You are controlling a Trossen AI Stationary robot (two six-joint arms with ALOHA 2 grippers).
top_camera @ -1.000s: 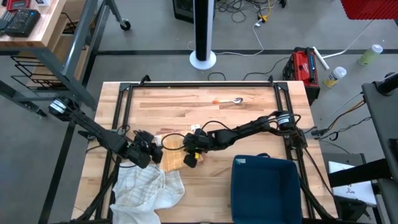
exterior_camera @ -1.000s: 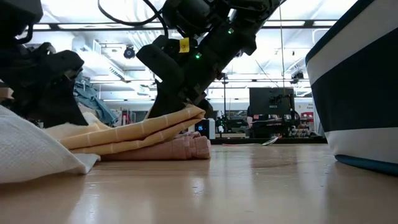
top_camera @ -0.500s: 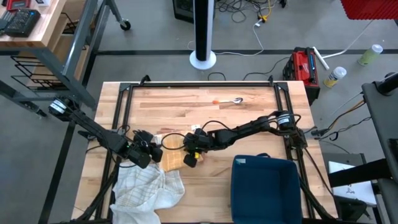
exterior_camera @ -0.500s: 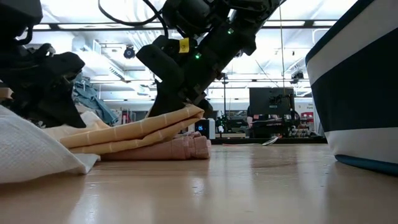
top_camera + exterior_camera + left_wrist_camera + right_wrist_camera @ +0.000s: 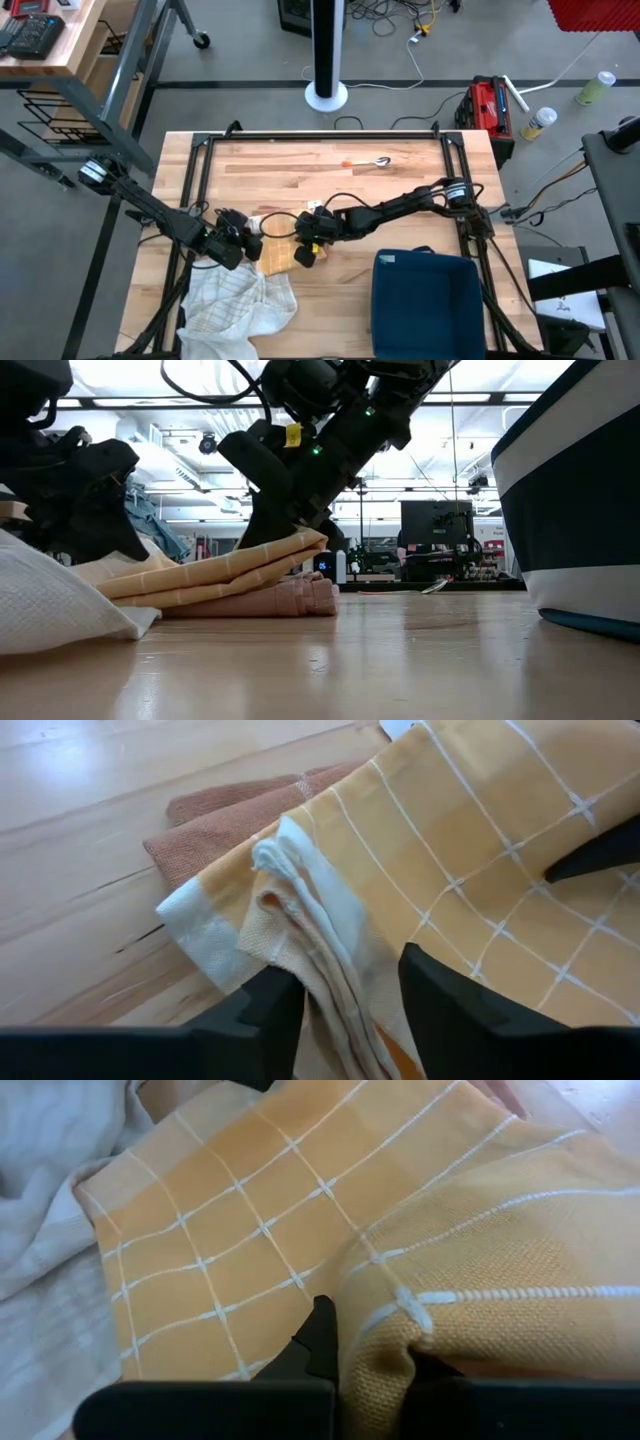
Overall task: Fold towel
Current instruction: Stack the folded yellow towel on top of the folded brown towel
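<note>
A yellow checked towel (image 5: 278,257) lies folded in several layers on a pink cloth (image 5: 295,600) at the table's middle. My right gripper (image 5: 308,250) reaches in from the right and is shut on the towel's right part. My left gripper (image 5: 250,248) is at the towel's left end. It is open, and its fingers stand on either side of the towel's bunched, layered edge (image 5: 300,910). A white towel (image 5: 240,305) lies crumpled at the near left. My left gripper has the towel's layered edge (image 5: 330,970) between its open fingers; I cannot tell whether they touch it. My right gripper pinches a raised fold of the yellow towel (image 5: 400,1330) between its two fingers, slanting down from the table's right. The fold's end (image 5: 305,540) is lifted a little, and the rest lies on the layers below.
A dark blue bin (image 5: 425,305) stands at the near right. A small spoon-like object (image 5: 372,162) lies toward the far edge. A black frame (image 5: 320,138) runs round the table top. Bare wood shows across the far half.
</note>
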